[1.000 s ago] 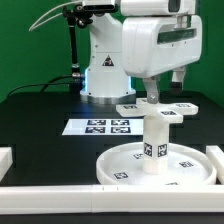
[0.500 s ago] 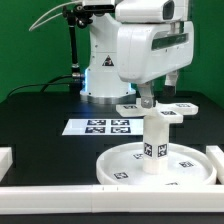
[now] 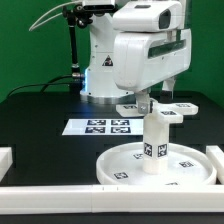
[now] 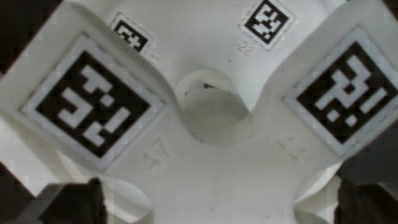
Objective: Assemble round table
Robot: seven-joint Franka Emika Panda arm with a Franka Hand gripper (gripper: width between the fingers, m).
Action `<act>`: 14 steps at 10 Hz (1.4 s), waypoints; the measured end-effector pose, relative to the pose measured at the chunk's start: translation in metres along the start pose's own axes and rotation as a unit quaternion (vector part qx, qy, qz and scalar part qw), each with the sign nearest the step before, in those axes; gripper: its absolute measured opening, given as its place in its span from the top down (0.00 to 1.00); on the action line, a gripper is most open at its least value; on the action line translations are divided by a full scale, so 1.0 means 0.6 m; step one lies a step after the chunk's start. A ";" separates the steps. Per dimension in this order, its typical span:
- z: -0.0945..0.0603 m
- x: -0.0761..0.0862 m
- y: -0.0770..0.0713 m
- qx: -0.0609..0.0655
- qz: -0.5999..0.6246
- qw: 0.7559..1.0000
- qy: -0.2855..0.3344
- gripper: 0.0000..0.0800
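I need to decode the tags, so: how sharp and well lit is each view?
Exterior view: even light, no blur; tags on the leg and round disc are small but distinct against bright white plastic. Wrist view: the cross-shaped base fills the frame, soft and out of focus, with some tags cropped at the edges.

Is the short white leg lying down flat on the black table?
No, the leg stands upright in the middle of the big round disc.
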State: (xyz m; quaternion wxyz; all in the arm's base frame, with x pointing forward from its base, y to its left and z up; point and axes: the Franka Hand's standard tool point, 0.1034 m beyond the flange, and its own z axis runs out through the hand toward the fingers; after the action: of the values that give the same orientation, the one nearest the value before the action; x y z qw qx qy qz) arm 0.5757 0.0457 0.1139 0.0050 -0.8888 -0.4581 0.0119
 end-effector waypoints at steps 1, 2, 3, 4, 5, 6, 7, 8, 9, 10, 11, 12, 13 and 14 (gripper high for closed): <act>0.001 0.000 0.000 0.000 0.001 1.000 0.000 0.19; 0.003 -0.001 -0.001 0.001 0.001 1.000 -0.001 0.19; 0.007 -0.002 -0.001 0.002 0.001 1.000 -0.003 0.19; 0.009 -0.003 -0.002 0.003 0.001 1.000 -0.004 0.19; 0.013 -0.005 -0.002 0.004 0.001 1.000 -0.005 0.19; 0.015 -0.005 -0.002 0.005 0.002 1.000 -0.006 0.19; 0.016 -0.005 -0.003 0.005 0.005 1.000 -0.006 0.19; 0.016 -0.005 -0.003 0.005 0.009 1.000 -0.006 0.34; 0.016 -0.006 -0.002 0.005 0.009 1.000 -0.006 0.44; 0.016 -0.006 -0.002 0.005 0.009 1.000 -0.006 0.44; 0.016 -0.006 -0.002 0.005 0.010 1.000 -0.006 0.44; 0.016 -0.006 -0.002 0.005 0.012 1.000 -0.006 0.44; 0.016 -0.006 -0.002 0.005 0.023 1.000 -0.007 0.44; 0.016 -0.006 -0.002 0.005 0.025 1.000 -0.007 0.44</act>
State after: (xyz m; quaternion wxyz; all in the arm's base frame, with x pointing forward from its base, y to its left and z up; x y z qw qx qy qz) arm 0.5724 0.0433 0.1043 0.0061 -0.9000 -0.4353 0.0201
